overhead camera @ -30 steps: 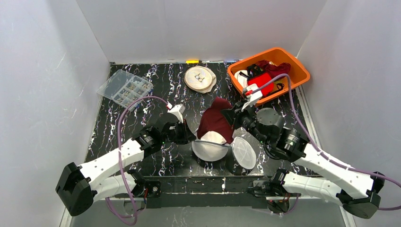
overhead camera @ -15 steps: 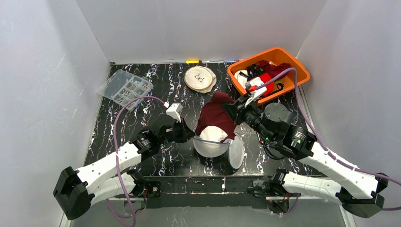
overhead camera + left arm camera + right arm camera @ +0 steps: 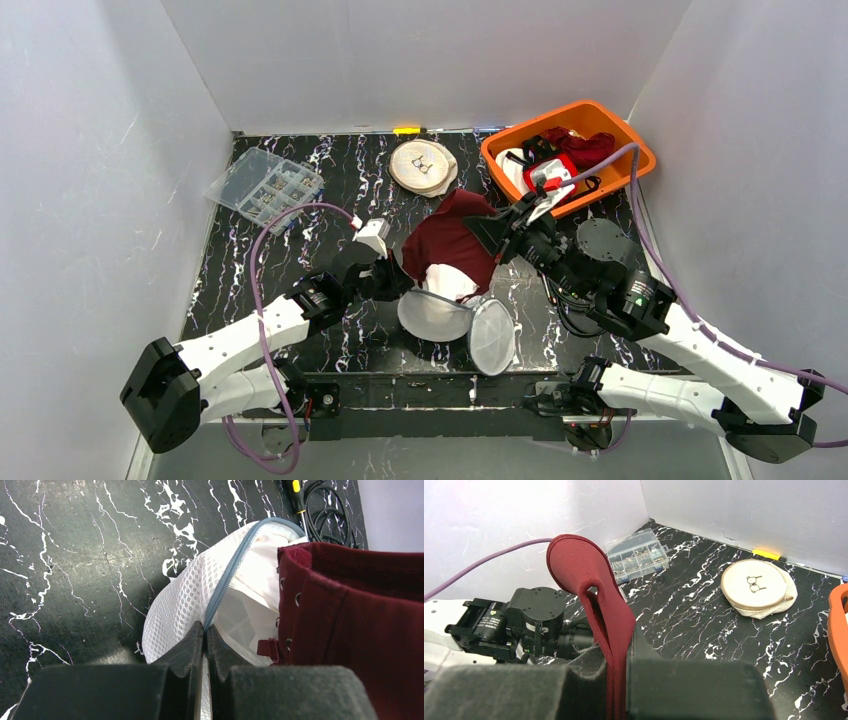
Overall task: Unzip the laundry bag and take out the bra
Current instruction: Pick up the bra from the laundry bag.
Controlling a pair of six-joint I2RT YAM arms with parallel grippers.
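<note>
The white mesh laundry bag [image 3: 435,312] lies unzipped at the near middle of the table, its round flap [image 3: 492,335] hanging open to the right. My left gripper [image 3: 398,289] is shut on the bag's rim by the grey zipper band [image 3: 227,580]; in the left wrist view the pinch sits at the gripper [image 3: 205,628]. The dark red bra [image 3: 450,240] rises out of the bag, its lower end still inside the opening. My right gripper [image 3: 497,233] is shut on the bra's upper edge, and the right wrist view shows the bra [image 3: 591,575] folded between that gripper [image 3: 620,652].
An orange bin [image 3: 634,138] with red and white items stands at the back right. A round cream embroidered pad [image 3: 423,165] lies at the back middle, and a clear compartment box [image 3: 263,186] at the back left. A screwdriver and black cable [image 3: 320,510] lie beyond the bag.
My right gripper has drawn the bra up, stretching it out of the bag. The bag tilted and its open flap swung left. The left gripper kept its grip.
</note>
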